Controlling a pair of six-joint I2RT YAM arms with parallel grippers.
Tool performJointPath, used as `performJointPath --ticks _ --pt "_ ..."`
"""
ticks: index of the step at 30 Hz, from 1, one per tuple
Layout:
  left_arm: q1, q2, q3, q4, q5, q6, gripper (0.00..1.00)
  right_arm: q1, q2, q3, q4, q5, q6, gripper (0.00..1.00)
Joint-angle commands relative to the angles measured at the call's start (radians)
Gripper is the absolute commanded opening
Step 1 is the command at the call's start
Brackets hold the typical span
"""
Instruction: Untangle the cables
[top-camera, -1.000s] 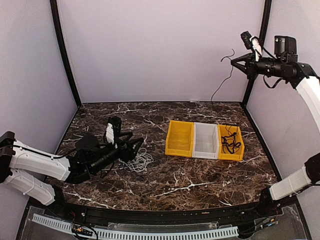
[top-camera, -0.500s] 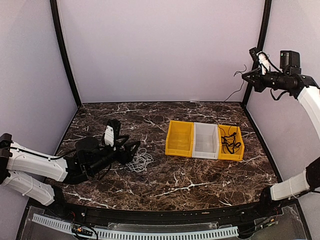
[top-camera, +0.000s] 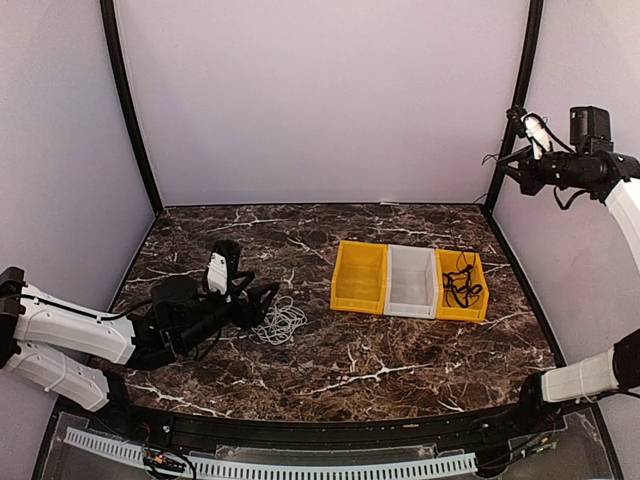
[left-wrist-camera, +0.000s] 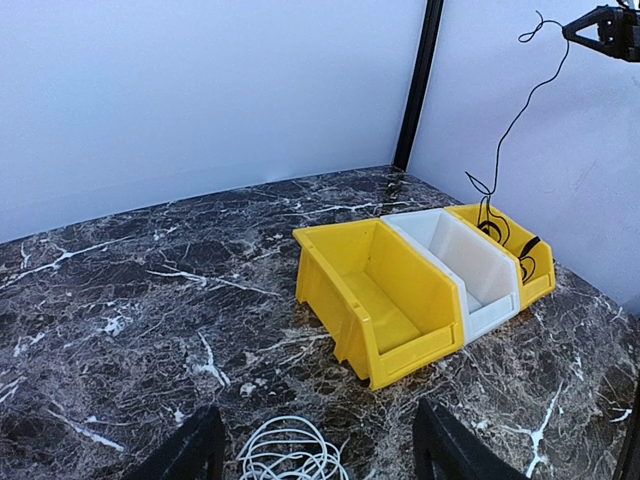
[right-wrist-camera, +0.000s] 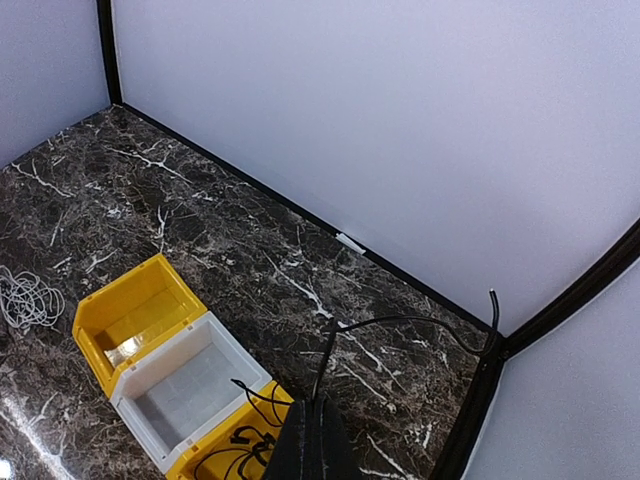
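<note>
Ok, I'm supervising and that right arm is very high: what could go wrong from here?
The right gripper is shut on a black cable running down into the clump in the right yellow bin; pulling higher might lift the whole clump or tip the bin. The thin strand could also slip free.

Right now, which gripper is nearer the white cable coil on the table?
Left. The left gripper lies open just beside the white coil; the right gripper is high by the rear corner, shut on a black cable.
</note>
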Motion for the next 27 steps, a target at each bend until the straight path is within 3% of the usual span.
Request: performJointPath --ticks 1,10,27 --pt "-0.005 -0.002 -0.015 0.01 -0.017 0.015 0.67 -0.006 -0.022 -0.064 -0.026 0.024 -0.012 0.0" --pt "-0.006 0.0 -0.038 0.013 -0.027 0.009 0.68 -0.005 -0.021 -0.181 -0.01 0.058 -0.012 0.0" --pt "-0.006 0.148 0.018 0.117 0.012 0.02 0.69 -0.007 -0.157 -0.114 -0.292 0.215 -0.169 0.0"
